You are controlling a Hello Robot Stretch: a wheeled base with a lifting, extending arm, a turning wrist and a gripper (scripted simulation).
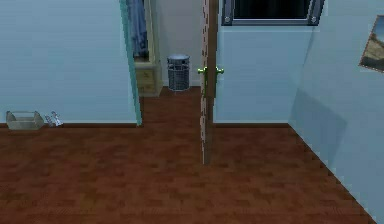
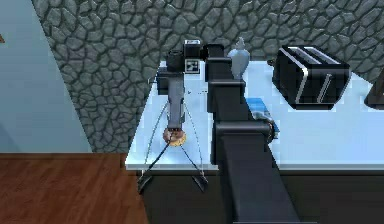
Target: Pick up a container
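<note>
A grey ribbed bin-like container [image 1: 178, 72] stands on the floor beyond the doorway, left of the door's edge, in the forward view. In the arm side view the dark arm [image 2: 240, 150] rises over a pale countertop [image 2: 320, 130]. At its far end sit the white marked squares, and left of them hangs the gripper [image 2: 174, 160] with its thin fingers [image 2: 150, 165] spread toward the counter's near edge. A small round brownish thing [image 2: 175, 138] lies on the counter at the gripper. I cannot tell whether the gripper holds anything.
A wooden door [image 1: 208, 80] stands edge-on with a handle. A tan box [image 1: 22, 120] lies by the left wall, and a picture [image 1: 372, 45] hangs at right. On the counter are a black toaster [image 2: 312, 72], a grey figure [image 2: 238, 60] and a small blue thing [image 2: 257, 105]. The wall behind is stone.
</note>
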